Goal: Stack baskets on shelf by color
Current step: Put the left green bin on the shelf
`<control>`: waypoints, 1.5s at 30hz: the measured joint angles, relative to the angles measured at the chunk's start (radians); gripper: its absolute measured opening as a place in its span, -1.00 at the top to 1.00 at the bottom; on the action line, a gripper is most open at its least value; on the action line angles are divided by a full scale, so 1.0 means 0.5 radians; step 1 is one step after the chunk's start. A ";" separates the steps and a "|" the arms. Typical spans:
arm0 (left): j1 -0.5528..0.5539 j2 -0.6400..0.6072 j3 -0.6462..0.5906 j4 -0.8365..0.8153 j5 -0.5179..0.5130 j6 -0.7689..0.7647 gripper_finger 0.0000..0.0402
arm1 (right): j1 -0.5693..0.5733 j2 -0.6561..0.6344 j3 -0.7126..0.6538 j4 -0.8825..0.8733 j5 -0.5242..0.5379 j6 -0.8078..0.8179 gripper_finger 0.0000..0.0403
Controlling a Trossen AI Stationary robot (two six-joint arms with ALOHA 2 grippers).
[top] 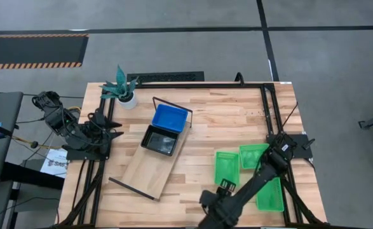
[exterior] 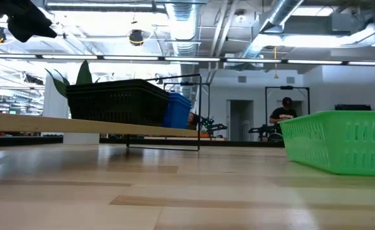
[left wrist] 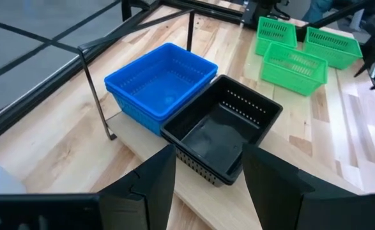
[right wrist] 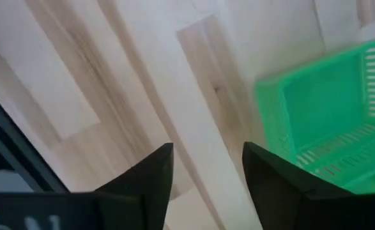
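Note:
The light-wood shelf lies slantwise on the table's middle. A blue basket and a black basket sit side by side on its far end; in the left wrist view the blue basket looks nested in another. Three green baskets rest on the table's right part. My right gripper is open above bare table near the near edge, left of a green basket. My left gripper is open, held back at the table's left edge, facing the black basket.
A potted plant stands at the far left corner. Black frame rails run along the table's far and right sides. Bare wood lies between the shelf and the green baskets. A person shows far off in the room.

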 joint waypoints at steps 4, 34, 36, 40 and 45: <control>0.000 -0.001 0.000 0.000 -0.063 -0.001 0.16 | 0.025 -0.001 0.000 0.000 0.154 0.001 -0.04; 0.000 0.000 0.000 0.000 -0.195 -0.286 0.16 | 0.072 -1.267 -1.862 1.138 0.219 -0.201 0.07; -0.001 -0.001 0.000 0.000 -0.195 -0.318 0.16 | 0.049 -1.258 -1.862 1.191 0.216 -0.309 0.07; 0.000 0.000 0.000 0.000 -0.194 -0.416 0.16 | 0.036 -1.197 -1.859 1.249 0.173 -0.484 0.08; 0.000 0.000 0.000 0.000 -0.193 -0.536 0.16 | 0.034 -1.098 -1.859 1.224 0.120 -0.584 0.08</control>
